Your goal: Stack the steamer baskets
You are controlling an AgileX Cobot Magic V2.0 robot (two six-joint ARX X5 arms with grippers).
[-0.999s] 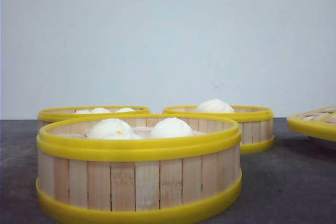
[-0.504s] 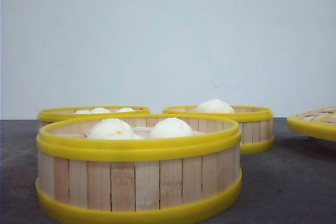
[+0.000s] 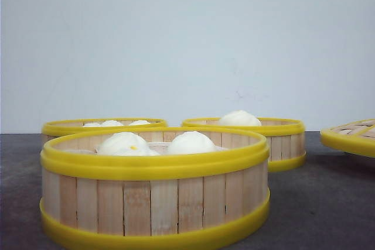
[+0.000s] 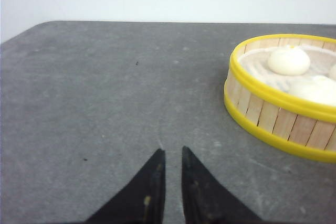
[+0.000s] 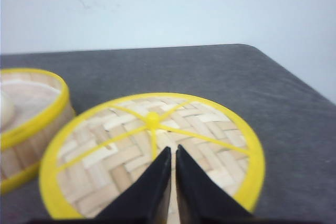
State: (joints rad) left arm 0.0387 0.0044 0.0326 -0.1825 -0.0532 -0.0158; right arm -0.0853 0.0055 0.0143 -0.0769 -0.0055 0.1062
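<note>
No basket is stacked yet — all three steamer baskets sit apart on the dark desk [image 3: 328, 203]: the near basket [image 3: 155, 197] up front, the left rear basket [image 3: 76, 127] and the right rear basket [image 3: 275, 136] behind it, each holding white buns [image 3: 190, 143]. The left pincer [image 4: 173, 153] hangs over bare desk with its tips nearly together, holding nothing; the right pincer [image 5: 172, 150] — likewise clenched and empty — hovers above the woven lid [image 5: 152, 150]. The task looks to be at its start; the next move calls for opening a pincer and reaching for a basket's rim.
</note>
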